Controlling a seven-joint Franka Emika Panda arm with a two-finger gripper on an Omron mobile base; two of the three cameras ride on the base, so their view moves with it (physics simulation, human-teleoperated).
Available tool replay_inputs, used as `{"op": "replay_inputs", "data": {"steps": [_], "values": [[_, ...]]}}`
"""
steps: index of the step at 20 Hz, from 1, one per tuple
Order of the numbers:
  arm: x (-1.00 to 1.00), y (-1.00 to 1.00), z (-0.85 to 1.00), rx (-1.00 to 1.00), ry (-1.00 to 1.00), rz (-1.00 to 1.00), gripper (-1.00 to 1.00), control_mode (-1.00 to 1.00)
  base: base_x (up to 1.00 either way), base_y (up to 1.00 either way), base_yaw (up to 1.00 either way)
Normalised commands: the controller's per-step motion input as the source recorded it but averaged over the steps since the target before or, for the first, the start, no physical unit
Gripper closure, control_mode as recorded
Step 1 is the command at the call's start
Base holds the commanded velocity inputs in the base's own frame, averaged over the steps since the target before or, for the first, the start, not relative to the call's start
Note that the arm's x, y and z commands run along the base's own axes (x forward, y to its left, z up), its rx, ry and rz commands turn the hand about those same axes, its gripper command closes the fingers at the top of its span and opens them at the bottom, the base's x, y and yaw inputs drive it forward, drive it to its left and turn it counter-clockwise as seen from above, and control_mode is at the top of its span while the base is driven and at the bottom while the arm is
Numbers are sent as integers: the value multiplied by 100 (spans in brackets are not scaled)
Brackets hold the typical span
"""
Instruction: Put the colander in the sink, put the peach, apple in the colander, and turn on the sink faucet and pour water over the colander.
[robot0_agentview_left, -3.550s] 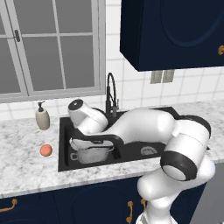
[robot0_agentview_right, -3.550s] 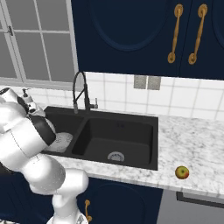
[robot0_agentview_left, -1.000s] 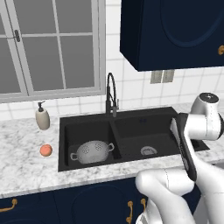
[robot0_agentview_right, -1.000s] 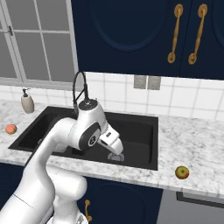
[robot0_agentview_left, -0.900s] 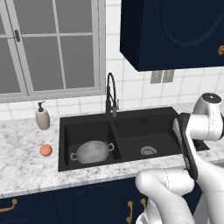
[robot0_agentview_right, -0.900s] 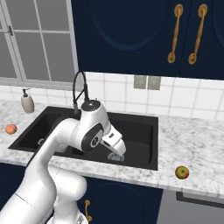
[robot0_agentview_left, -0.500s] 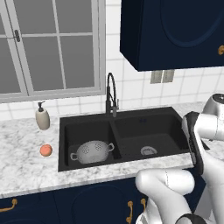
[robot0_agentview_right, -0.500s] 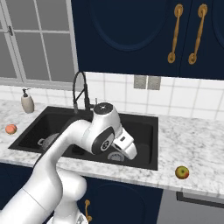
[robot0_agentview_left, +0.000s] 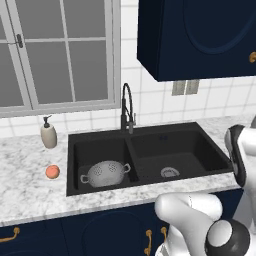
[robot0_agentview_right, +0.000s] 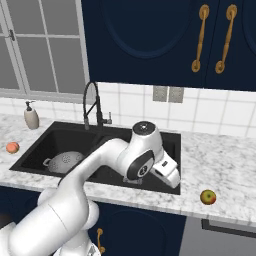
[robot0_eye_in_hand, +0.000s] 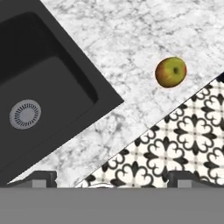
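The claw hangs released and empty above the marbled tabletop's front edge. Just beyond it the apple rests right of the sink. Farther off, the colander sits in the left basin, the peach on the tabletop beside it.

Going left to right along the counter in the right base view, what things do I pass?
Peach → soap dispenser → colander in the left basin of the sink → faucet → open end effector → apple.
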Motion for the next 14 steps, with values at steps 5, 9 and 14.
{"op": "replay_inputs", "data": {"steps": [5,9,14], "values": [[0,-58,0,0,3,-2,-100,-100,0,0,0],[0,-52,0,0,0,0,-100,-100,0,0,0],[0,-43,-9,0,0,0,-100,-100,0,0,0]]}}
